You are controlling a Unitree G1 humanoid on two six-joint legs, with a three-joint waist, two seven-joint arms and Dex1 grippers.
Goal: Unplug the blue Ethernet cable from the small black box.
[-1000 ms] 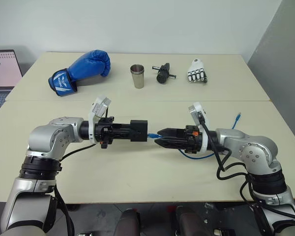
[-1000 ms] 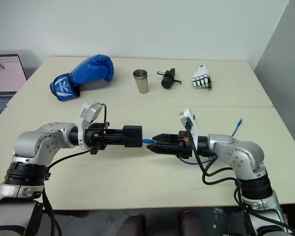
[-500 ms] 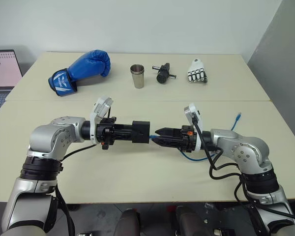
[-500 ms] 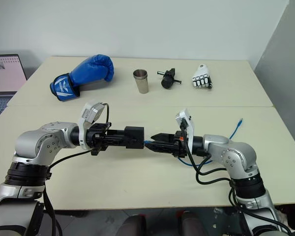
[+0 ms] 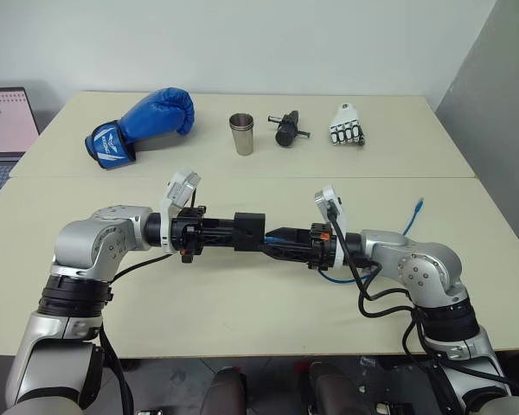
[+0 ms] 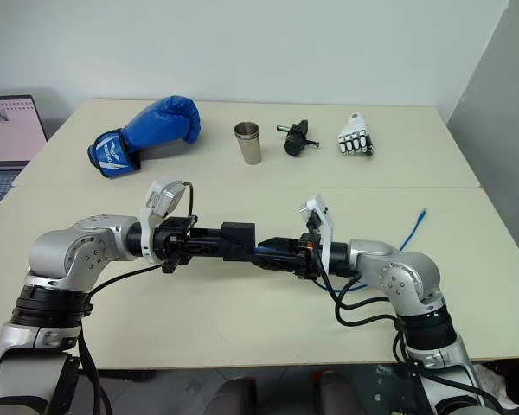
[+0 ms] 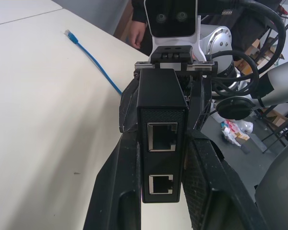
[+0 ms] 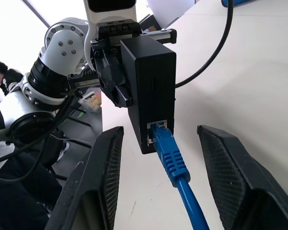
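Two cream-topped tables [image 5: 242, 324] stand pushed together, their seam running side to side across the middle. On the far table [image 5: 398, 156], in a row from left to right: a blue boxing glove [image 5: 143, 125] lying on its side, an upright steel cup [image 5: 241, 134], a black cylindrical tool [image 5: 286, 130] with a metal rod, and a white robotic hand [image 5: 346, 126]. On the near table, at the right, the loose end of the blue Ethernet cable [image 5: 413, 214] rests on the surface.

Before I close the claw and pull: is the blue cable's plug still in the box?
Still in: the blue Ethernet cable plug sits inside a port of the small black box.
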